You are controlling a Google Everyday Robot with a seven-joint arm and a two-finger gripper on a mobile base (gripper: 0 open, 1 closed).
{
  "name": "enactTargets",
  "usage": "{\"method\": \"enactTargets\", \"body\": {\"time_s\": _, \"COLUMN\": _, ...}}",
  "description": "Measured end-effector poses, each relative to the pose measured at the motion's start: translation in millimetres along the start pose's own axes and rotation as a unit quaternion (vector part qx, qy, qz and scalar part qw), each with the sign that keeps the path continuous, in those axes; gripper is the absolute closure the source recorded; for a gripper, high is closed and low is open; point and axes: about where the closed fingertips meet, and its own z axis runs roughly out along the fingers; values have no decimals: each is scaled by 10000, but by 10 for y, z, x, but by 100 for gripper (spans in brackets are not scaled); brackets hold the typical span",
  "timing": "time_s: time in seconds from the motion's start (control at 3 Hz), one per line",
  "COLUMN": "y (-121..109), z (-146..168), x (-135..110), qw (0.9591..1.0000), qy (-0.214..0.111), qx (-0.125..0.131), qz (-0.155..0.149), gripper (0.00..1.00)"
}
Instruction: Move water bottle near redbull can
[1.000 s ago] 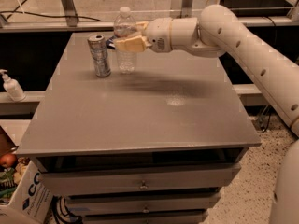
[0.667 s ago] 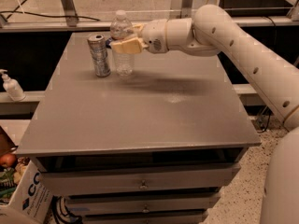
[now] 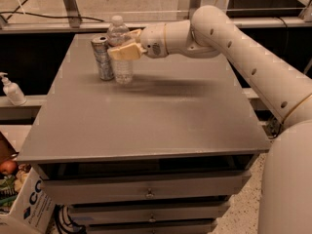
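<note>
The water bottle [image 3: 120, 65] is clear ribbed plastic with a white cap and stands upright on the grey table [image 3: 146, 116] at the far left. The redbull can [image 3: 102, 57], slim and silver-grey, stands right beside it on its left, nearly touching. My gripper [image 3: 123, 47] reaches in from the right on the white arm [image 3: 219, 38], and its cream fingers [image 3: 127, 51] are shut around the bottle's upper body.
A small white pump bottle [image 3: 10, 89] stands on a low shelf at the left. A box [image 3: 29, 204] with fruit and packets sits on the floor at the lower left. Drawers [image 3: 146, 191] run under the tabletop. A rail runs behind the table.
The gripper has carried the bottle a little to the left, closer to the can. The can has not moved.
</note>
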Motion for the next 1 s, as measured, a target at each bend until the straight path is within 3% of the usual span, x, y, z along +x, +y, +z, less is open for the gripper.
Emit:
{"method": "enactTargets", "body": {"time_s": 0.67, "y": 36, "z": 37, "x": 103, "qw": 9999, "qy": 85, "qx": -82, "qz": 82, "gripper": 100}}
{"method": "enactTargets", "body": {"time_s": 1.0, "y": 38, "z": 35, "x": 102, "qw": 9999, "qy": 94, "qx": -89, "qz": 89, "gripper": 84}}
